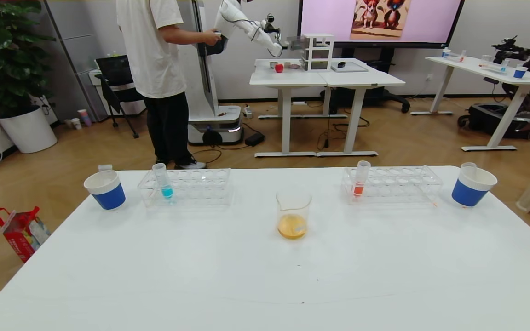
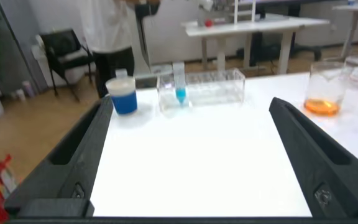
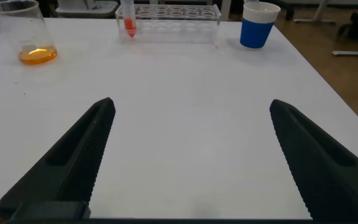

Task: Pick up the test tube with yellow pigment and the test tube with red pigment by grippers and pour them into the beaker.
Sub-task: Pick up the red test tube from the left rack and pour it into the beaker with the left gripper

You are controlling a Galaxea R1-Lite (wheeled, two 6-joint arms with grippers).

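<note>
The beaker [image 1: 293, 215] stands mid-table with a little orange-yellow liquid in it; it also shows in the left wrist view [image 2: 325, 87] and the right wrist view [image 3: 27, 34]. No tube of yellow-green or pale coral-red liquid shows. A clear tube rim [image 1: 105, 168] sticks up at the left paper cup and another clear tube rim [image 1: 468, 165] at the right cup; their contents are hidden. My left gripper [image 2: 191, 106] and right gripper [image 3: 191, 104] are open and empty, low over bare table near the front, out of the head view.
A clear rack [image 1: 187, 186] at back left holds a turquoise-blue tube [image 1: 164, 181]. A clear rack [image 1: 394, 183] at back right holds an orange-red tube [image 1: 360, 179]. Blue-and-white paper cups stand at far left [image 1: 105, 189] and far right [image 1: 472, 185].
</note>
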